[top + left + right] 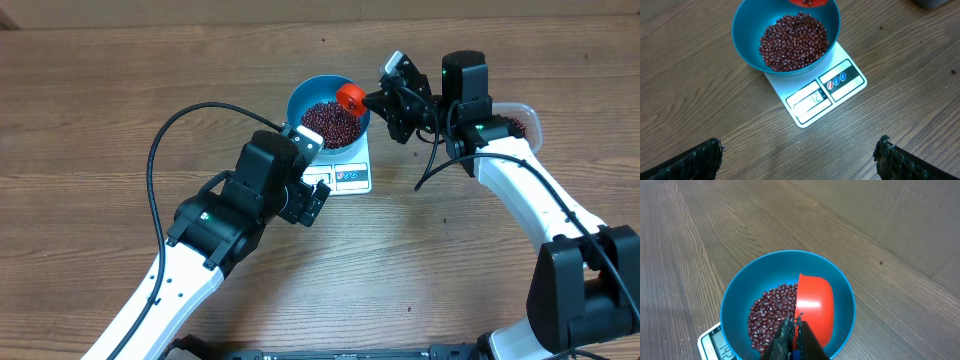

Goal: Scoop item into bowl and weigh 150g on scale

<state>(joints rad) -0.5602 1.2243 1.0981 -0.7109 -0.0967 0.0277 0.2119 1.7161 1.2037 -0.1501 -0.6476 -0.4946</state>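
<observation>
White scale [350,178] sitting nearer the far edge of the worktop [120,90], blue bowl [298,100] resting on it, left pincer [799,145] gaping wide near the scale, right pincer [795,335] clamping an orange scoop [349,95] tilting over the bowl, beans [325,122] lying piled beneath it.

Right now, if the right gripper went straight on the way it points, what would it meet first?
The right gripper, shut on the orange scoop, points down into the blue bowl. Its scoop would probably meet the beans first, though the gap is hard to judge.
</observation>
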